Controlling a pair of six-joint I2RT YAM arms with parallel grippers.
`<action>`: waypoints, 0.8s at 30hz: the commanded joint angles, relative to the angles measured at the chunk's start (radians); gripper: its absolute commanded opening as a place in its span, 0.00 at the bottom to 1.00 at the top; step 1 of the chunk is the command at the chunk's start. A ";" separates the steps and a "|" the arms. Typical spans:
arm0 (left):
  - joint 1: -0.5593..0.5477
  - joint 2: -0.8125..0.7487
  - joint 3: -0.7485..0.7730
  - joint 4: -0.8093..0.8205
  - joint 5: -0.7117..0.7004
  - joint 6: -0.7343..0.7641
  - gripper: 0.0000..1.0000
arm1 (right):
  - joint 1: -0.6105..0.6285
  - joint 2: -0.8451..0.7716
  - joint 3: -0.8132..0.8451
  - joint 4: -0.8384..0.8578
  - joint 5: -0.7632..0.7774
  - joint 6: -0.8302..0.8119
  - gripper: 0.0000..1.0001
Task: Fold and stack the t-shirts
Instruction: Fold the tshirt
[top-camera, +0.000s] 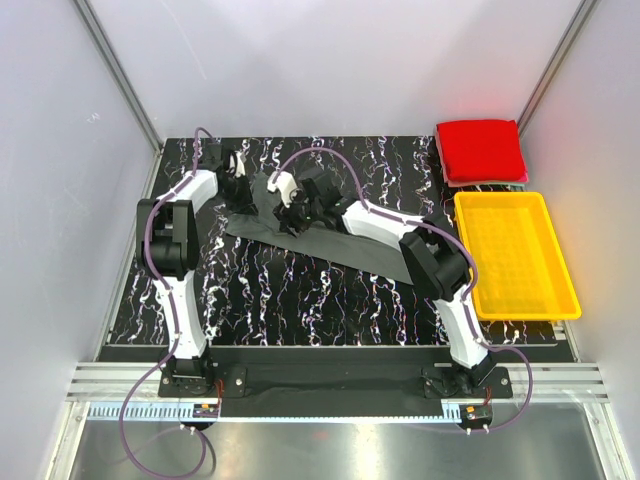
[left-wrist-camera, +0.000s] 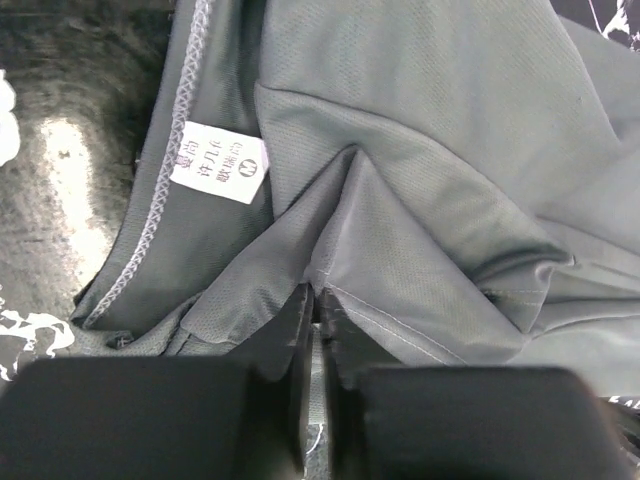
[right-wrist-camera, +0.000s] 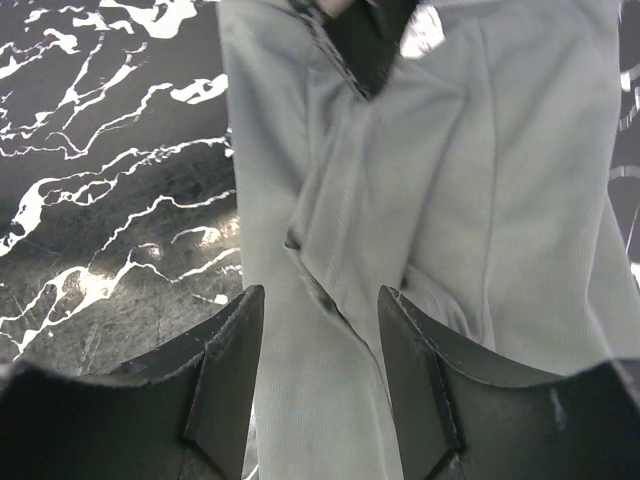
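A grey shirt (top-camera: 330, 245) is found spread and crumpled on the table (top-camera: 300, 300), to the left of the yellow tray (top-camera: 515, 255). A red shirt (top-camera: 482, 148), folded square, is laid just beyond the tray's far end, with a pink edge (top-camera: 490, 183) seen beneath it. The left gripper (left-wrist-camera: 318, 305) is clenched on a raised fold of the grey shirt. The right gripper (right-wrist-camera: 322, 310) is held with fingers parted astride a ridge of the same shirt, which is not pinched.
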 joint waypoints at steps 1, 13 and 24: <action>0.003 -0.008 0.038 0.011 0.060 -0.003 0.02 | 0.044 0.004 0.002 0.073 -0.013 -0.116 0.56; 0.017 0.005 0.127 0.065 0.246 -0.226 0.00 | 0.075 0.010 -0.054 0.176 0.164 -0.217 0.60; 0.034 0.061 0.170 0.126 0.309 -0.338 0.00 | 0.081 0.041 -0.074 0.279 0.265 -0.227 0.61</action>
